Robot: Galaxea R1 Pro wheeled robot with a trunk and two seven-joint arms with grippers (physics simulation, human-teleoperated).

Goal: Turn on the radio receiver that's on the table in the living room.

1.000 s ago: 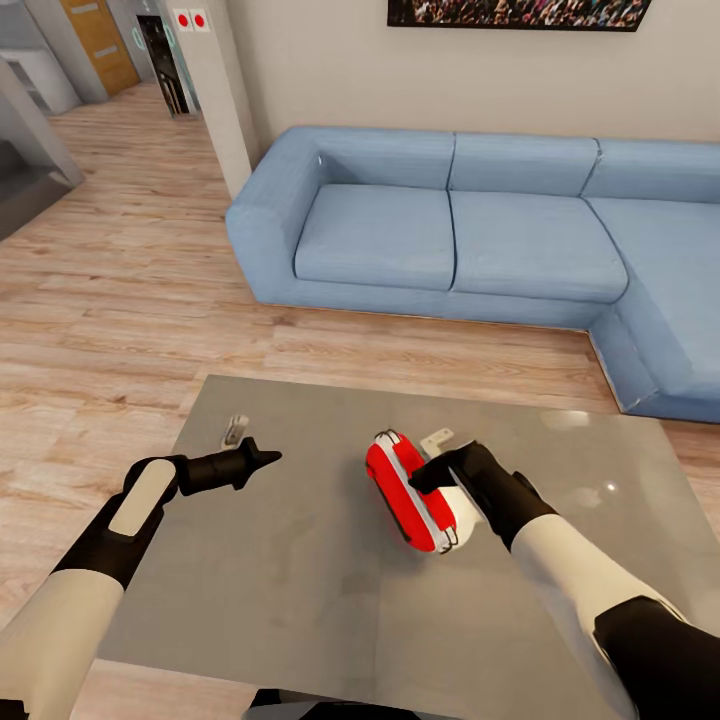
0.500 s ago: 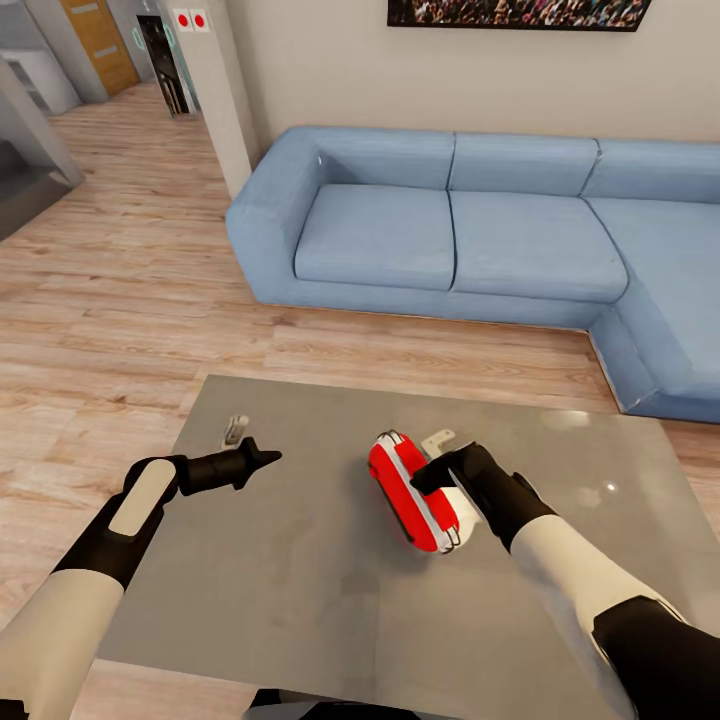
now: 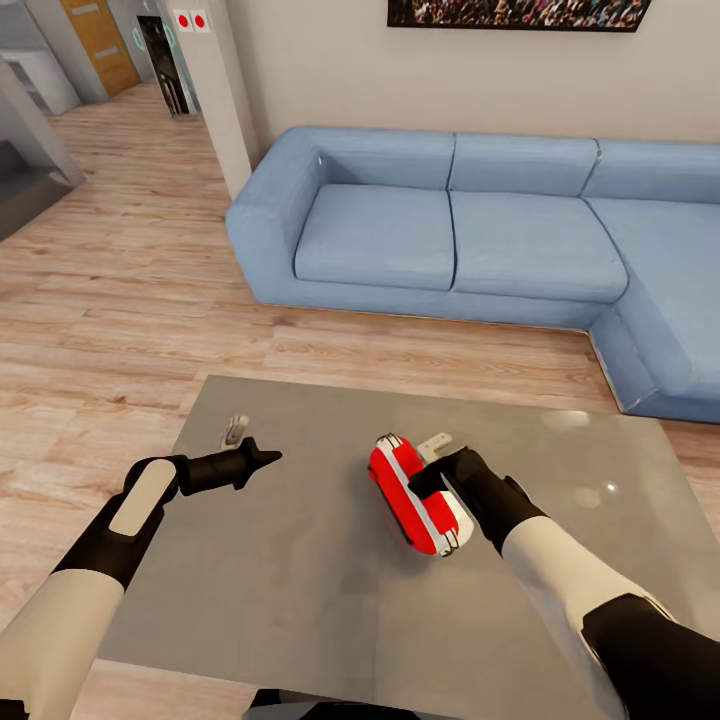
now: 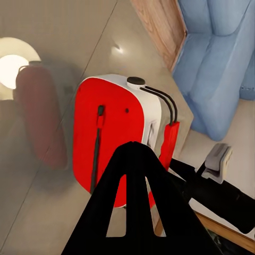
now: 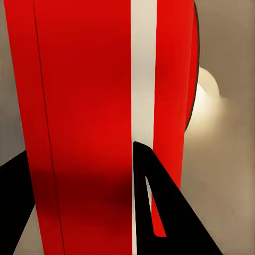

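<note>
The radio receiver (image 3: 415,494) is seen held upright a little above the table (image 3: 300,560), near its middle, long axis running 11 to 5 o'clock in the head view. The right gripper (image 3: 428,478) has the radio by the red handle on its top; in the right wrist view one dark finger is seen on either side of the red, white-striped edge (image 5: 106,106), jaws spread around it. The left gripper (image 3: 262,459) is held over the table at the radio's 9 o'clock, well apart, fingers (image 4: 139,175) brought together to a point. A blue sofa (image 3: 470,220) is seen beyond, at 12 o'clock.
</note>
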